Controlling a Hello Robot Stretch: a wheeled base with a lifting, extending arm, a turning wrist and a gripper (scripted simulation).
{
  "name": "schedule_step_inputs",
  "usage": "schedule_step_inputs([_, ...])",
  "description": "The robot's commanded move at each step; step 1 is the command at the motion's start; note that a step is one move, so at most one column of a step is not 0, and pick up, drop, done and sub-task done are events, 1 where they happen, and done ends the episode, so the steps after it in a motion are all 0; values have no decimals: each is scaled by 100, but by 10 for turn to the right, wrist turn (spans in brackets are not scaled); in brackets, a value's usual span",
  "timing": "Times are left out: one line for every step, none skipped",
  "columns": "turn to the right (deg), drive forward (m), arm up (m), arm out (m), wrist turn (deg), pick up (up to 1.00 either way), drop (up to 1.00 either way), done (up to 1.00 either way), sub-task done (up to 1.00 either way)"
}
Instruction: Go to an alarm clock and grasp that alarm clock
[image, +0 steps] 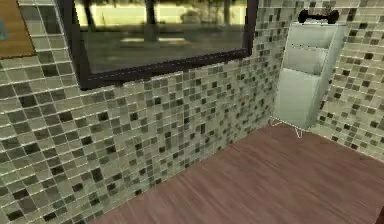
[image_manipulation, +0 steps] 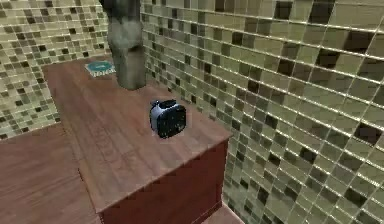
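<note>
A small dark alarm clock (image_manipulation: 167, 119) with a pale rim and a bluish face stands on a reddish-brown wooden cabinet (image_manipulation: 110, 150) in the arm side view, near the cabinet's right edge and close to the mosaic tiled wall.
Behind the clock a grey-green statue (image_manipulation: 127, 45) stands on the cabinet beside a flat teal thing (image_manipulation: 100, 68). The forward view has a dark-framed window (image: 160, 35) in a tiled wall. A pale shelf unit (image: 305, 75) carries a black dumbbell-shaped object (image: 318, 16). Below lies wooden floor (image: 270, 185).
</note>
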Motion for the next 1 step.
schedule_step_inputs([450, 0, 0, 0, 0, 0, 0, 0, 0])
